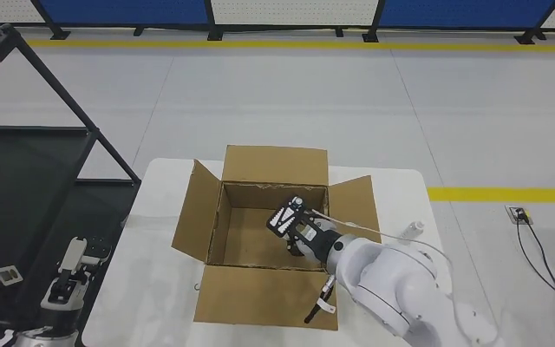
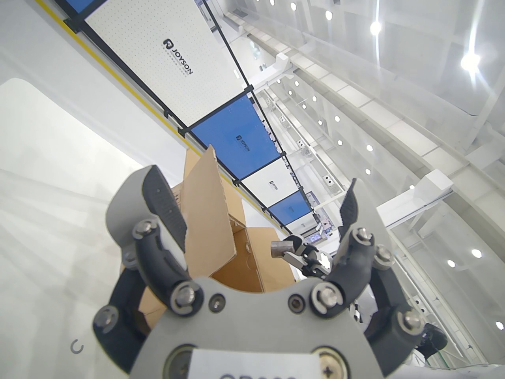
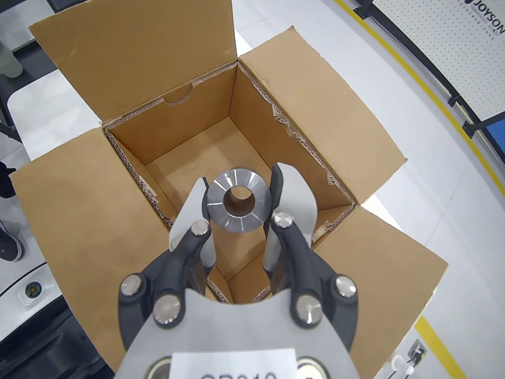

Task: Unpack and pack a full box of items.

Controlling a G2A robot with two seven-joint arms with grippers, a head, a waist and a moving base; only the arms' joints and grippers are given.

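Observation:
An open brown cardboard box stands on the white table, all flaps folded outward. In the right wrist view the box shows a bare floor. My right gripper hangs over the box's opening, shut on a hollow metal cylinder held end-on. From above, the right gripper is over the box's right half. My left gripper is open and holds nothing, low beside the table and angled upward; past it stand the box and the metal cylinder.
A small white bottle lies on the table right of the box, with a thin cable running by it. A black frame stands off the table's left edge. A floor socket sits to the right.

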